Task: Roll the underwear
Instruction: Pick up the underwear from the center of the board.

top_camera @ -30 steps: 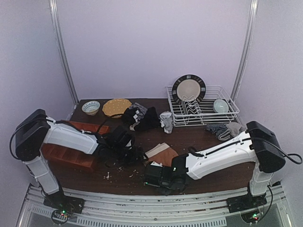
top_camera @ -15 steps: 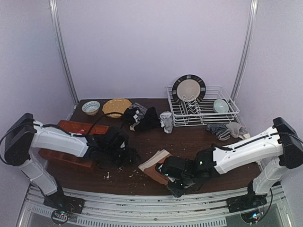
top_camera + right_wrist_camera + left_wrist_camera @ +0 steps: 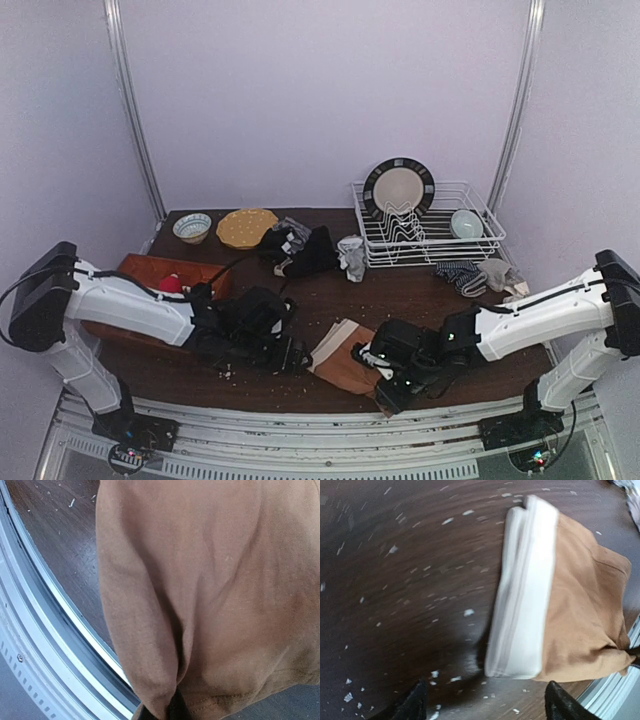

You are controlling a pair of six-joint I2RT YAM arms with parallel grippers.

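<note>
tan underwear [image 3: 343, 358] lying folded on the dark bench [image 3: 310, 295], left hand [image 3: 487, 703] open just beside its white band [image 3: 525, 580], right hand [image 3: 172, 711] pinching its brown edge tight

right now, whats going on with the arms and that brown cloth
The right pincer pinches one edge of the tan-brown underwear, which lies by the near edge of the table. The left pincer hovers open facing its white waistband, not touching. It is not rolled yet.
</note>
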